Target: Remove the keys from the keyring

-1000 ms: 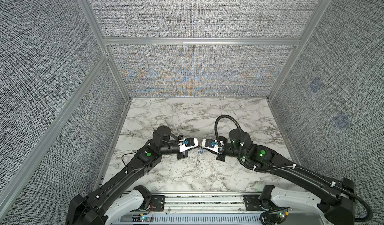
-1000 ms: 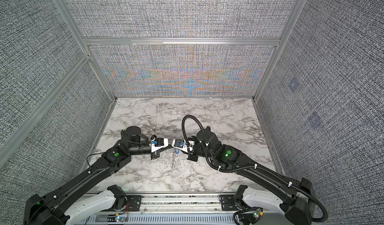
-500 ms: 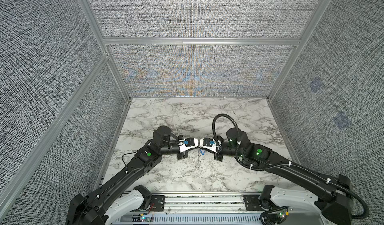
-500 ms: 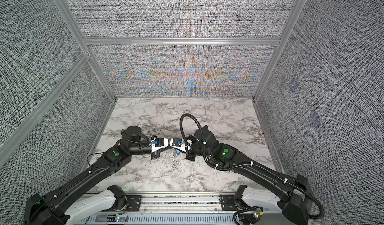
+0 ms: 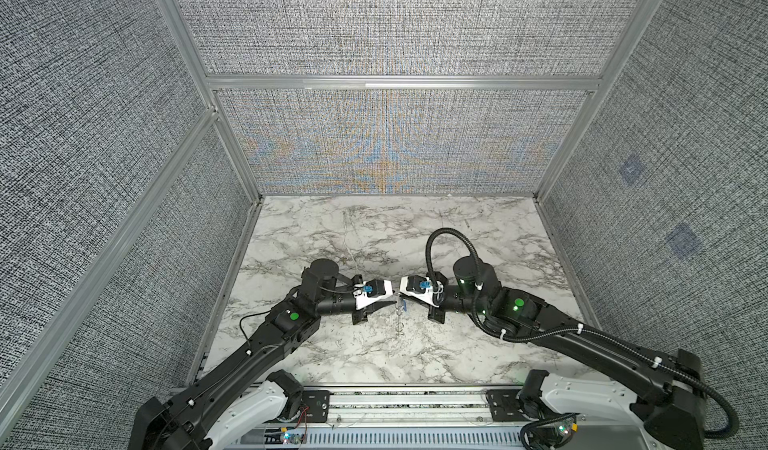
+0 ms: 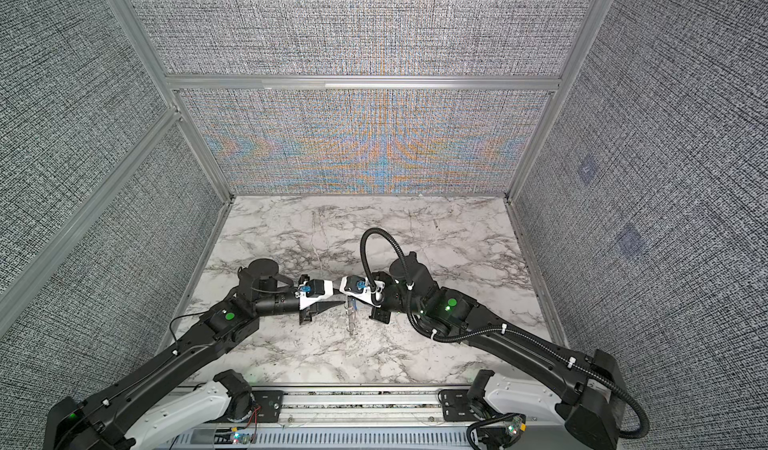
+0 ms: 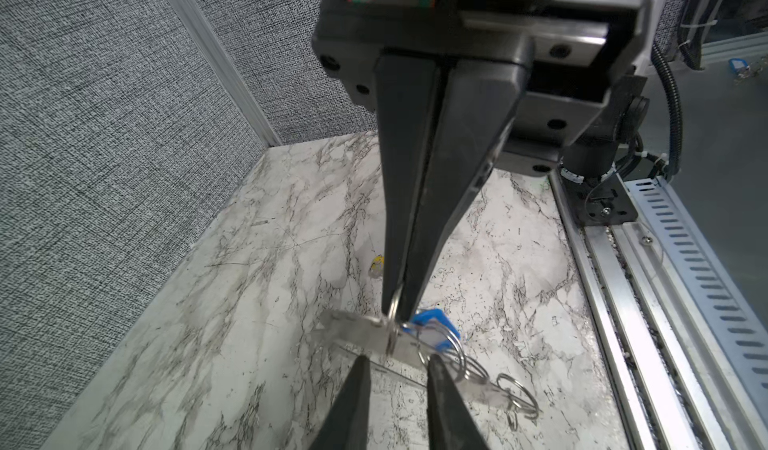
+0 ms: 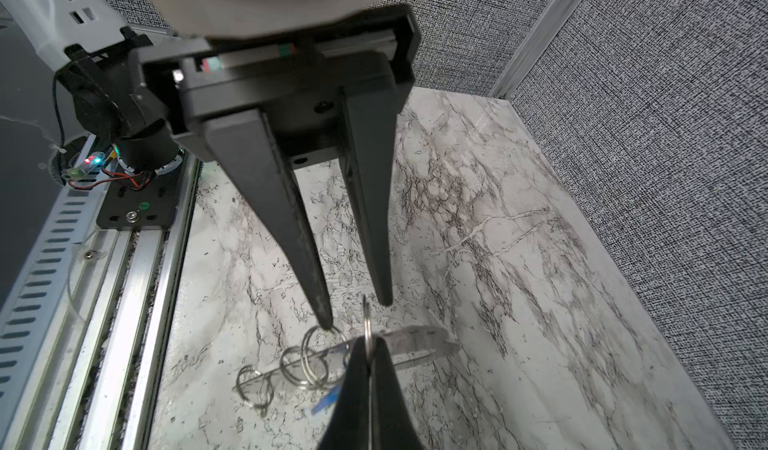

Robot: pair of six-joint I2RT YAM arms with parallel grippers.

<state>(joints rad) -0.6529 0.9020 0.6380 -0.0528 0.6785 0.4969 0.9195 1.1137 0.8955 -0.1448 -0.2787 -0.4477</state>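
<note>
Thin silver keyring [image 8: 366, 323] edge-on in my clamped right hand [image 8: 370, 354], blue-tagged key [image 7: 365, 333] dangling, left hand [image 8: 355, 313] open, trailing rings [image 8: 305, 365] blurred.

No legible txt, brand or no. can be made out in any view. Faint engraved marks are seen along the flat silver metal key blade [image 8: 419, 340], too small to be read. Nothing can be read on the blue plastic key tag [image 7: 432, 319] or the small round green sticker [image 8: 143, 207] on the black metal base plate [image 8: 120, 217].
</note>
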